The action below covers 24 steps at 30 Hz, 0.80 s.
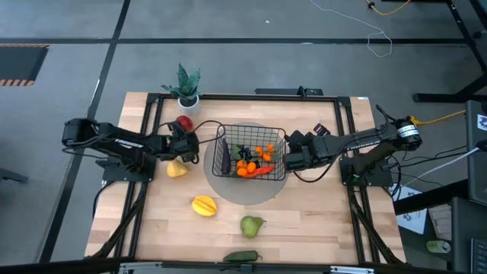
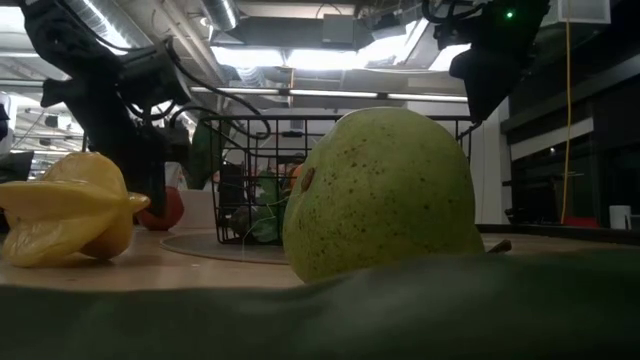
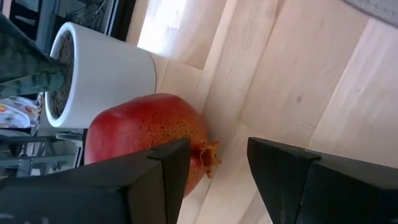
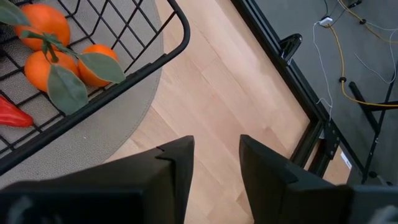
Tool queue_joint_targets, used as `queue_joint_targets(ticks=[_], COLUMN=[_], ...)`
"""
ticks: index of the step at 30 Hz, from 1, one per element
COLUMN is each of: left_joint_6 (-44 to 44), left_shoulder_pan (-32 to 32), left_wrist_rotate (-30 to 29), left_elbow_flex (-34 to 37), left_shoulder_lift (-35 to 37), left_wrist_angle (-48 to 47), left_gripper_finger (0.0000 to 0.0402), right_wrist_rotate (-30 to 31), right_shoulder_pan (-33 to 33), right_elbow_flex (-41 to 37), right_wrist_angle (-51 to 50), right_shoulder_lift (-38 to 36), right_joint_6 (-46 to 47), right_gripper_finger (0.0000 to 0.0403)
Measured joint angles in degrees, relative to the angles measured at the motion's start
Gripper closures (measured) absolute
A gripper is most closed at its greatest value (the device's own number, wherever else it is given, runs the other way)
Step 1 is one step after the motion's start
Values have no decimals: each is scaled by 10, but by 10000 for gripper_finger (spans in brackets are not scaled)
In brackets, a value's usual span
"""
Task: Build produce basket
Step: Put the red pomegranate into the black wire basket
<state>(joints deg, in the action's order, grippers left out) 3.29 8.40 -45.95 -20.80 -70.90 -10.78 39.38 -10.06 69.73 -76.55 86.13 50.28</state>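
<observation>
From above, the black wire-mesh basket [image 1: 249, 158] sits on a grey round disc [image 1: 248, 192] in the middle of the pale wooden surface [image 1: 319, 221]. Inside it lie a purple eggplant [image 1: 226, 159], small oranges with green leaves [image 1: 264, 152], a red chili pepper and dark grapes [image 1: 243, 151]. The left pincer [image 1: 185, 139] hovers just beside a red round fruit [image 1: 184, 122], near a potted green plant in a white pot [image 1: 186, 87]. The right pincer [image 1: 292, 160] is at the basket's right rim. On the bare wood lie a yellow pointed fruit [image 1: 176, 169], a yellow ribbed starfruit [image 1: 204, 205], a green pear [image 1: 252, 225] and a dark green vegetable [image 1: 242, 256].

From surface level, the pear [image 2: 380, 195] fills the foreground, the starfruit [image 2: 65, 205] lies to one side and the basket [image 2: 260, 180] stands behind.

Through the left wrist camera, the left pincer [image 3: 217, 163] is open and empty, one finger over the edge of the red fruit [image 3: 146, 134], which lies beside the white pot [image 3: 99, 74].

Through the right wrist camera, the right pincer [image 4: 216, 163] has its fingers slightly parted, holding nothing, above bare wood just outside the basket [image 4: 143, 65], where the oranges [image 4: 46, 25] show.
</observation>
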Motion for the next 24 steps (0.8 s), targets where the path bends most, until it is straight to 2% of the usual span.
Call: queue_joint_targets(ticks=[4, 7, 15, 24], left_joint_6=[0, 0, -2, -40], left_shoulder_pan=[0, 0, -1, -21], left_wrist_rotate=[-2, -20, -36, -36], left_elbow_flex=[0, 0, 0, -13], left_shoulder_lift=[-5, -5, -5, -3], left_wrist_angle=[10, 10, 10, 9], left_gripper_finger=[255, 275, 390, 401], right_wrist_rotate=[0, 0, 0, 0], right_shoulder_pan=[0, 0, 0, 0], right_elbow_flex=[0, 0, 0, 0], right_wrist_angle=[1, 1, 1, 1], right_shoulder_lift=[0, 0, 0, 0], right_joint_6=[0, 0, 0, 0], right_gripper_finger=[282, 282, 282, 282])
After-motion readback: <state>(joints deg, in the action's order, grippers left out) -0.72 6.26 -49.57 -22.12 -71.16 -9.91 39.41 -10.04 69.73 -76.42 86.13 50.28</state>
